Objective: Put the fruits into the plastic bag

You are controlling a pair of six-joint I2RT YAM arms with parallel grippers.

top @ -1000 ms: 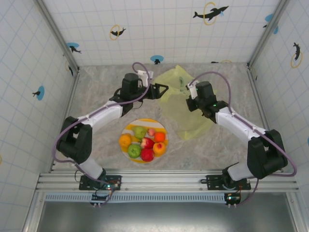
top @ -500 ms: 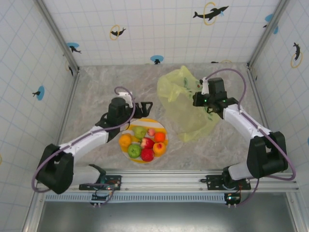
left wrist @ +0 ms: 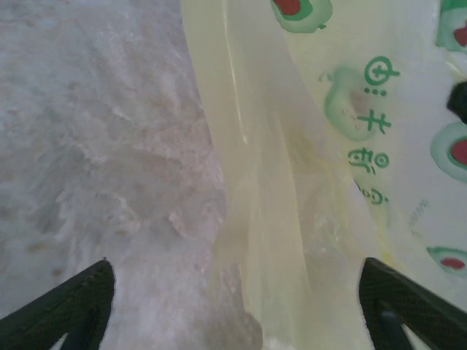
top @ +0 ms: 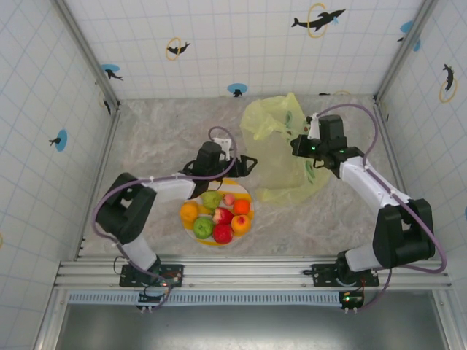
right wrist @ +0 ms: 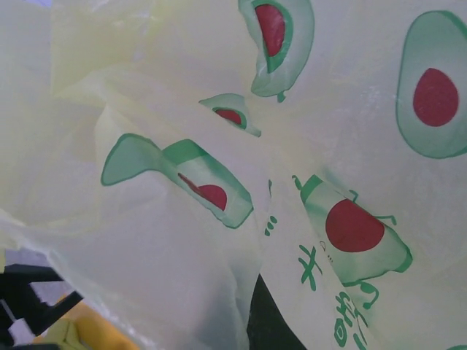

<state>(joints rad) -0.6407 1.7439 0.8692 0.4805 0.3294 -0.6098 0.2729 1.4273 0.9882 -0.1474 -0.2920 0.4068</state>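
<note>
The fruits (top: pixel 217 214) all sit on the plate (top: pixel 191 194); none is bagged yet. Beyond the plate, the right gripper (top: pixel 298 143) is clamped on the plastic bag (top: pixel 281 157), while the left gripper (top: pixel 246 162) hangs open, empty.

The marbled table (top: pixel 146 138) bears a plate (top: pixel 210 241) and the plastic bag (top: pixel 288 179).

The plastic bag (top: pixel 281 169) is translucent pale yellow-green, printed with green avocado halves with red centres and green lettering. The fruits (top: pixel 217 216) are green, orange, red and pink-blushed yellow. The plate (top: pixel 195 194) has yellow and white stripes. The surface (top: pixel 153 138) is mottled grey-beige marbling. The walls (top: pixel 219 36) are white gridded tile with dark dolphin motifs on blue discs or in yellow rings.
</note>
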